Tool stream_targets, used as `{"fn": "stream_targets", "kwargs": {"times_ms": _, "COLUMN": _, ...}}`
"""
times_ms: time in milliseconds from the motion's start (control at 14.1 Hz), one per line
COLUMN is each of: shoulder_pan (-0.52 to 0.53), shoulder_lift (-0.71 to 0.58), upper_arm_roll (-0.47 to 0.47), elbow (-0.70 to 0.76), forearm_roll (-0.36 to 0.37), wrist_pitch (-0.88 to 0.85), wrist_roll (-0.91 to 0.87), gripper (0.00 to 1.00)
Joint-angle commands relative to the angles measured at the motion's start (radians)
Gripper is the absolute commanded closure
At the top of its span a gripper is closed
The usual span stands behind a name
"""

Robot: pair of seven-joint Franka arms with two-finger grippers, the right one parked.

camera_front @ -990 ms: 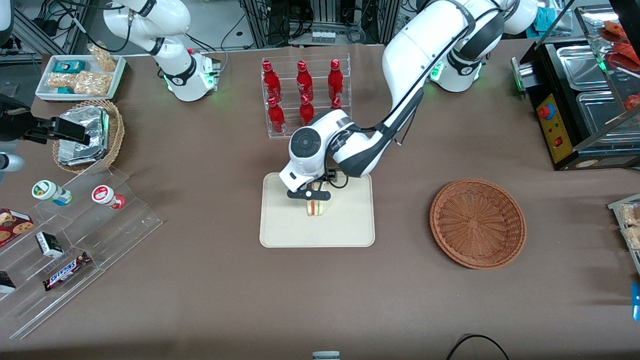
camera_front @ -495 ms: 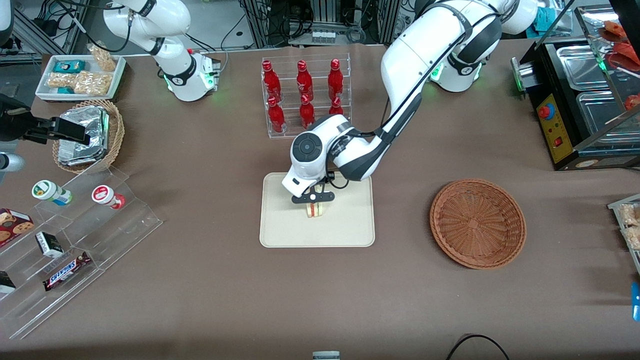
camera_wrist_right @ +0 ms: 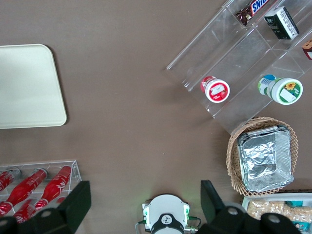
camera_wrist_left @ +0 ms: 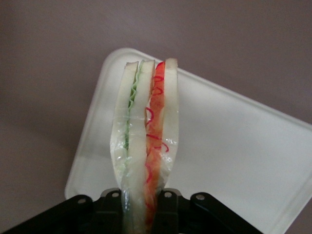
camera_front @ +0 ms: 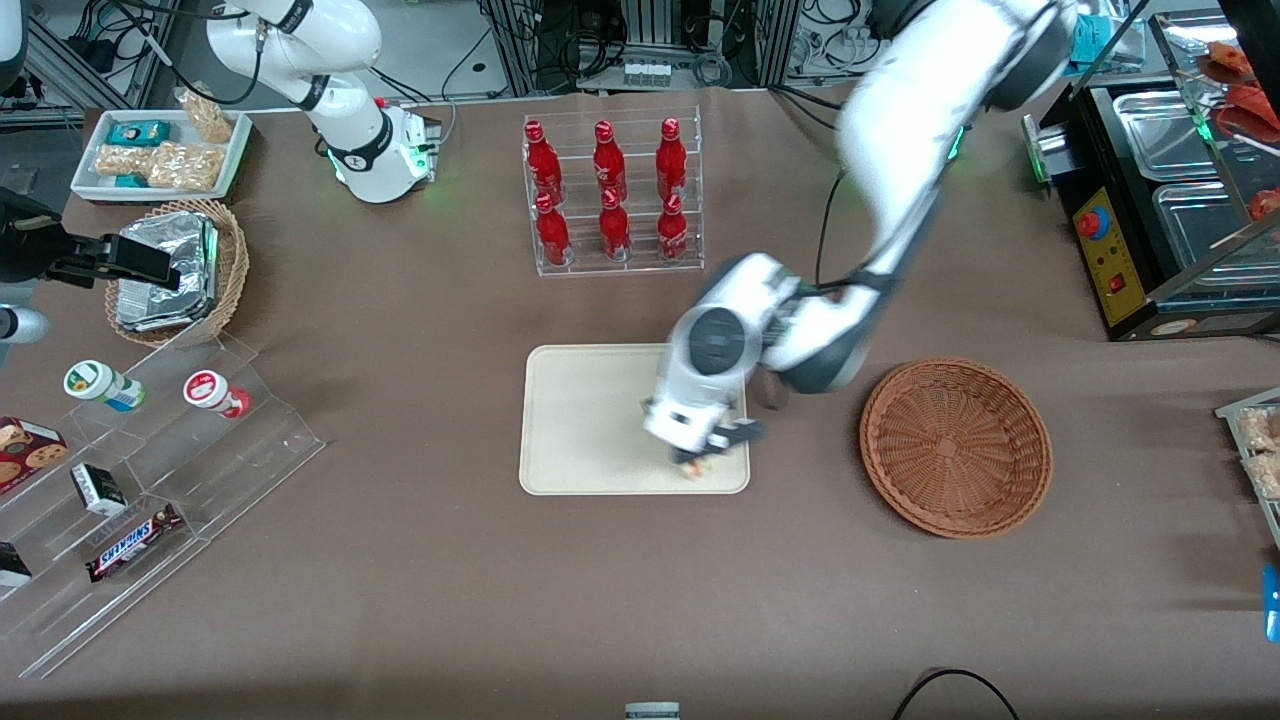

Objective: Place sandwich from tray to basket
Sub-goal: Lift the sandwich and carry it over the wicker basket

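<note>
In the front view my gripper [camera_front: 706, 452] is over the tray's edge nearest the round wicker basket [camera_front: 955, 450]. The end of the sandwich [camera_front: 694, 468] shows just under it, and the arm hides the rest. The cream tray [camera_front: 590, 420] has nothing else on it. In the left wrist view the gripper [camera_wrist_left: 140, 200] is shut on the wrapped sandwich [camera_wrist_left: 146, 117], with a finger against each side. White bread, green leaf and orange-red filling show through the film. Part of the tray [camera_wrist_left: 229, 141] appears below it. The basket has nothing in it.
A clear bin [camera_front: 640, 262] of red bottles stands farther from the front camera than the tray. An oven [camera_front: 1180, 230] is toward the working arm's end. A clear stepped rack [camera_front: 190, 480] and a foil-filled basket [camera_front: 232, 262] are toward the parked arm's end.
The gripper has moved from over the tray's middle toward the basket and a little nearer the front camera. The sandwich has gone with it from its place at the tray's middle.
</note>
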Motion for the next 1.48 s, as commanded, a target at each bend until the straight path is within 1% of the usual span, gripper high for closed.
{"fn": "stream_targets", "kwargs": {"times_ms": 0, "shoulder_pan": 0.179, "shoulder_lift": -0.248, "upper_arm_roll": -0.012, "elbow": -0.301, "forearm_roll": -0.061, "wrist_pitch": 0.042, "wrist_roll": -0.002, "gripper": 0.89}}
{"fn": "stream_targets", "kwargs": {"times_ms": 141, "shoulder_pan": 0.255, "shoulder_lift": -0.300, "upper_arm_roll": -0.003, "elbow": -0.376, "forearm_roll": -0.056, "wrist_pitch": 0.027, "wrist_roll": 0.042, "gripper": 0.89}}
{"fn": "stream_targets", "kwargs": {"times_ms": 212, "shoulder_pan": 0.314, "shoulder_lift": -0.312, "upper_arm_roll": 0.014, "elbow": -0.399, "forearm_roll": -0.050, "wrist_pitch": 0.024, "wrist_roll": 0.045, "gripper": 0.89}}
{"fn": "stream_targets", "kwargs": {"times_ms": 424, "shoulder_pan": 0.434, "shoulder_lift": -0.319, "upper_arm_roll": 0.032, "elbow": -0.453, "forearm_roll": -0.048, "wrist_pitch": 0.025, "wrist_roll": 0.120, "gripper": 0.89}}
{"fn": "stream_targets", "kwargs": {"times_ms": 707, "shoulder_pan": 0.543, "shoulder_lift": -0.291, "upper_arm_roll": 0.032, "elbow": -0.450, "forearm_roll": -0.050, "wrist_pitch": 0.036, "wrist_roll": 0.200, "gripper": 0.89}}
{"fn": "stream_targets", "kwargs": {"times_ms": 848, "shoulder_pan": 0.571, "shoulder_lift": -0.262, "upper_arm_roll": 0.032, "elbow": -0.445, "forearm_roll": -0.051, "wrist_pitch": 0.058, "wrist_roll": 0.226, "gripper": 0.89}}
{"fn": "stream_targets", "kwargs": {"times_ms": 990, "shoulder_pan": 0.571, "shoulder_lift": -0.234, "upper_arm_roll": 0.032, "elbow": -0.435, "forearm_roll": -0.050, "wrist_pitch": 0.075, "wrist_roll": 0.235, "gripper": 0.88}}
{"fn": "stream_targets", "kwargs": {"times_ms": 1061, "shoulder_pan": 0.567, "shoulder_lift": -0.221, "upper_arm_roll": 0.032, "elbow": -0.442, "forearm_roll": -0.036, "wrist_pitch": 0.076, "wrist_roll": 0.264, "gripper": 0.86}}
{"fn": "stream_targets", "kwargs": {"times_ms": 1131, "shoulder_pan": 0.565, "shoulder_lift": -0.216, "upper_arm_roll": 0.031, "elbow": -0.444, "forearm_roll": -0.019, "wrist_pitch": 0.075, "wrist_roll": 0.298, "gripper": 0.86}}
{"fn": "stream_targets", "kwargs": {"times_ms": 1343, "shoulder_pan": 0.559, "shoulder_lift": -0.208, "upper_arm_roll": 0.029, "elbow": -0.444, "forearm_roll": -0.015, "wrist_pitch": 0.065, "wrist_roll": 0.338, "gripper": 0.86}}
{"fn": "stream_targets", "kwargs": {"times_ms": 1414, "shoulder_pan": 0.557, "shoulder_lift": -0.208, "upper_arm_roll": 0.028, "elbow": -0.445, "forearm_roll": -0.015, "wrist_pitch": 0.062, "wrist_roll": 0.347, "gripper": 0.85}}
